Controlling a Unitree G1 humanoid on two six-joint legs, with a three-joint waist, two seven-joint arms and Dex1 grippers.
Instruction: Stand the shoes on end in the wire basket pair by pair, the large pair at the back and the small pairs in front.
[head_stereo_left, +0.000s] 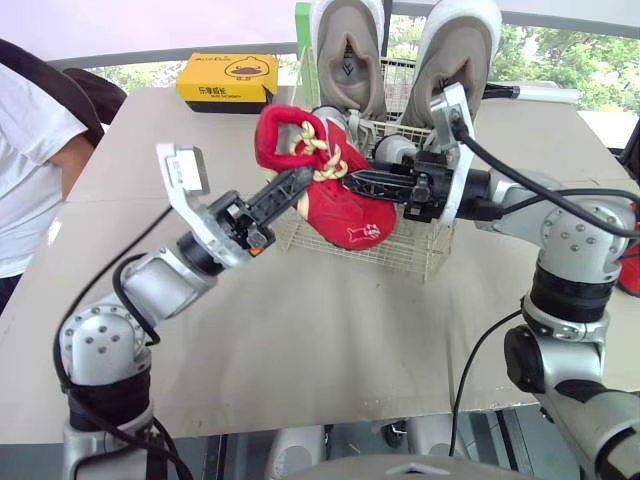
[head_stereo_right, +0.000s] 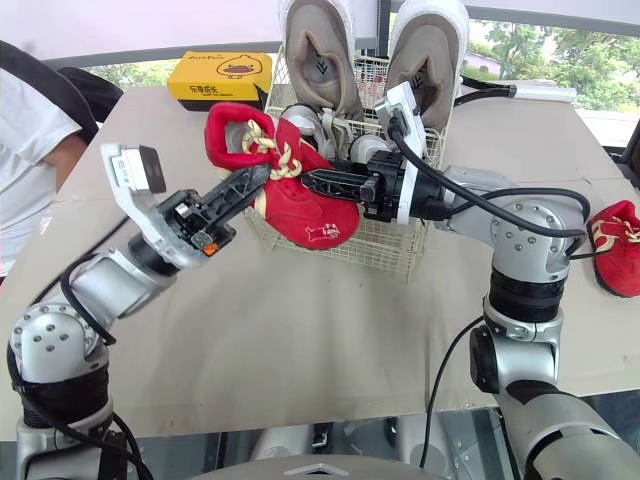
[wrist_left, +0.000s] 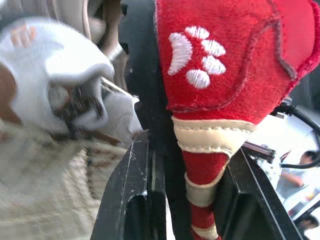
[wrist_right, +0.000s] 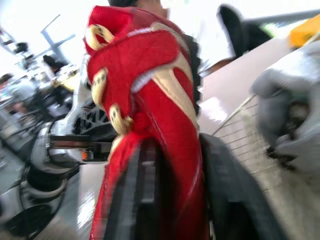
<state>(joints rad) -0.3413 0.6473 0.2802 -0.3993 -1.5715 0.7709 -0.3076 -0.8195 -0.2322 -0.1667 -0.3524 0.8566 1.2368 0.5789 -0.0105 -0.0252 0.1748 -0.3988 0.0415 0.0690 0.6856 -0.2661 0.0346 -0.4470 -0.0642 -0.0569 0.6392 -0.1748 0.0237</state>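
A small red shoe (head_stereo_left: 335, 195) with cream laces and a white paw print hangs in the air just in front of the wire basket (head_stereo_left: 405, 255). My left gripper (head_stereo_left: 297, 186) is shut on it from the left and my right gripper (head_stereo_left: 350, 181) is shut on it from the right. The left wrist view shows the paw print (wrist_left: 197, 52) above my fingers (wrist_left: 132, 195). Two large beige shoes (head_stereo_left: 348, 55) stand on end at the back of the basket. A small white-grey pair (head_stereo_left: 392, 148) sits in front of them. A second red shoe (head_stereo_right: 615, 245) lies on the table at the far right.
A yellow box (head_stereo_left: 228, 80) lies at the back of the table, left of the basket. A person in a white shirt (head_stereo_left: 25, 150) stands at the table's left edge. Cables run along my right arm (head_stereo_left: 560, 200).
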